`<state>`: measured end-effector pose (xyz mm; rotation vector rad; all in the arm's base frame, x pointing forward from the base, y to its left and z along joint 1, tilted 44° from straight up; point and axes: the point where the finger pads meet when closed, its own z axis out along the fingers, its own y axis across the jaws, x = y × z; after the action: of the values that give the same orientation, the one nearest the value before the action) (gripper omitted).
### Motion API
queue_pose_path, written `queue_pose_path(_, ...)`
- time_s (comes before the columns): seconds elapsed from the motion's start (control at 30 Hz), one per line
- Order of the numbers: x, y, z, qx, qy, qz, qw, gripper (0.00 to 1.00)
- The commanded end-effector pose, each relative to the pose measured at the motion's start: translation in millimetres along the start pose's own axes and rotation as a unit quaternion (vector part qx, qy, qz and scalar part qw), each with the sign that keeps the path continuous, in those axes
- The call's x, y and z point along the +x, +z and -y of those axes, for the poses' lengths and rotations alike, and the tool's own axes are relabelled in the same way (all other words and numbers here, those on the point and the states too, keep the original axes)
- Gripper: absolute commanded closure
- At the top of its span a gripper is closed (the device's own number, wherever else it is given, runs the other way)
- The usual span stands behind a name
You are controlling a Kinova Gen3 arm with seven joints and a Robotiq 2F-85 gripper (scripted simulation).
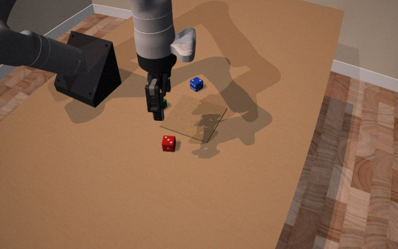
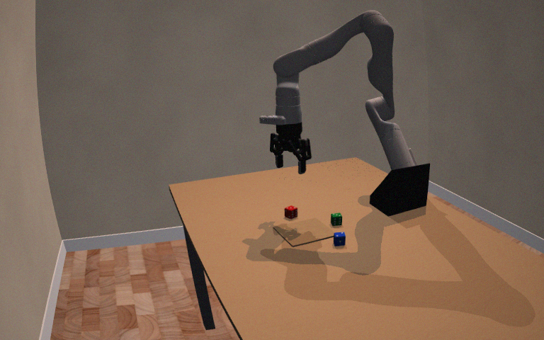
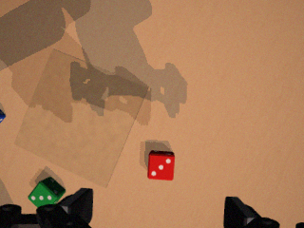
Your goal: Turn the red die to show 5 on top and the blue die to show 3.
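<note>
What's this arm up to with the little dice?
The arm's end effector hangs open and empty high above the table. Three dice, red, blue and green, sit on the table around a thin square mat, none on it. The red die shows three on top.

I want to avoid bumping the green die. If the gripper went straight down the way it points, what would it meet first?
Probably bare table near the red die, judging by the wrist view; the open gripper hangs high, so depth is uncertain.
</note>
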<state>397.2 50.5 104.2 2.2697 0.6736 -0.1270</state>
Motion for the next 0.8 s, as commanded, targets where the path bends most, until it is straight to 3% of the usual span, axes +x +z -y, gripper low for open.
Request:
queue_pose_path(0.0,0,0.1,0,0.001,-0.005,0.000,1.000,0.00)
queue_pose_path(0.47,-9,7.4,-2,0.003,-0.085,0.017,0.996,0.00)
queue_pose_path(0.77,-20,16.9,-4,0.011,-0.204,0.036,0.978,0.00)
